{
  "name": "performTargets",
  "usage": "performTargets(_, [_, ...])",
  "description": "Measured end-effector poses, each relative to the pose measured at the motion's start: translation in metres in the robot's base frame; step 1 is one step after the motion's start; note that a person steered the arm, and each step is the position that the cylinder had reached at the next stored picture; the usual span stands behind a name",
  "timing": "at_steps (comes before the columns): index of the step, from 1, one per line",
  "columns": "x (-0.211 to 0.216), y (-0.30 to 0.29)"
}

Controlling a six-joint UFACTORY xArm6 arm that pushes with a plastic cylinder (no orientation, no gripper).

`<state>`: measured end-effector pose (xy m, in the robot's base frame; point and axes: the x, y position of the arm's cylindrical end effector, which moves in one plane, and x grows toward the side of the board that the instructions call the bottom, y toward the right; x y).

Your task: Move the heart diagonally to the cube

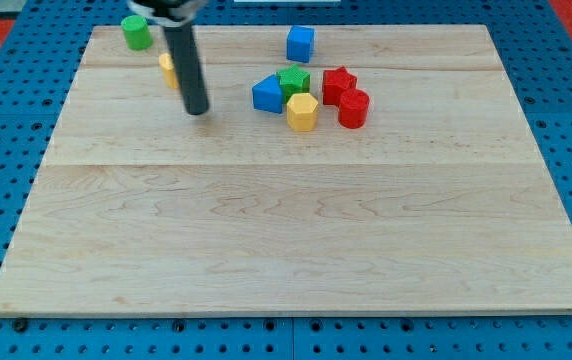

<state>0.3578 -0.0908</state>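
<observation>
Yellow block [167, 68] half behind rod [187, 65]

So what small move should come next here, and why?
Probably nudge the yellow block, likely the heart, toward the view's right. My tip sits just right of it, below the blue cube level, so it likely has to get round to the block's left first.

The cube [300, 44] lies above the cluster of five blocks [300, 110], with my tip [197, 110] to their left.

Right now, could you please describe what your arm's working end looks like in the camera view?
A straight, smooth, dark grey-black cylindrical rod, slightly glossy, entering from the view's top and ending in my tip, blunt and rounded. No cables, markings or gripper show on it.
</observation>
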Motion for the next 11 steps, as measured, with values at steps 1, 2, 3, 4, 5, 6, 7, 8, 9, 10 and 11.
performTargets(1, [0.015,0.061])
performTargets(2, [0.031,0.11])
performTargets(3, [0.031,0.143])
performTargets(4, [0.03,0.09])
performTargets(5, [0.012,-0.023])
performTargets(6, [-0.024,-0.102])
performTargets(7, [-0.061,-0.128])
performTargets(8, [-0.065,-0.092])
performTargets(9, [-0.064,0.004])
performTargets(10, [-0.064,0.081])
performTargets(11, [-0.064,0.043])
